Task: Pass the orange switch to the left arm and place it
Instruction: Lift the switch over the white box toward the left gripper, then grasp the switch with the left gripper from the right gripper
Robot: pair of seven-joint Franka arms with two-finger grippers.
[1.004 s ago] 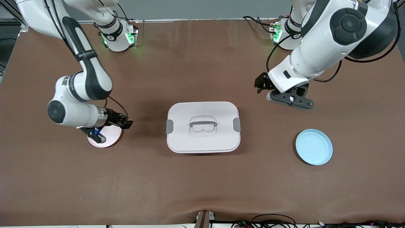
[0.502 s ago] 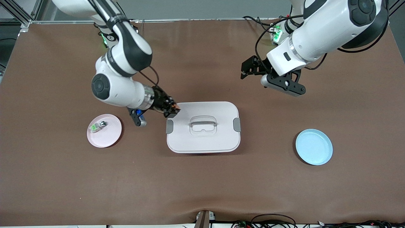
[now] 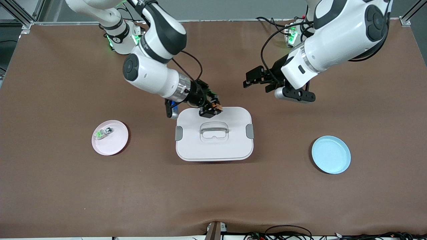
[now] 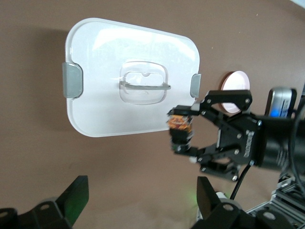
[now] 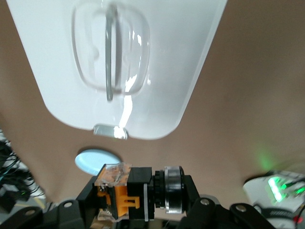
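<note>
The orange switch (image 3: 218, 107), a tiny black block with an orange part, is held in my right gripper (image 3: 213, 109). It hangs over the edge of the white box (image 3: 213, 146) that is farther from the front camera. The right wrist view shows the switch (image 5: 126, 191) clamped between the jaws, with the box lid (image 5: 167, 62) below it. My left gripper (image 3: 249, 80) is open and empty over bare table beside the box, toward the left arm's end. The left wrist view shows its fingertips (image 4: 76, 195) wide apart, the box (image 4: 109, 109) and the held switch (image 4: 180, 123).
A pink plate (image 3: 115, 145) toward the right arm's end holds a tiny clear switch with a green part (image 3: 102, 133). A light blue plate (image 3: 331, 154) lies toward the left arm's end. The plates also show in the left wrist view (image 4: 233, 88) and the right wrist view (image 5: 95, 160).
My right gripper has left the pink plate with the orange switch and moved over the box's edge. My left gripper has moved toward the middle of the table.
</note>
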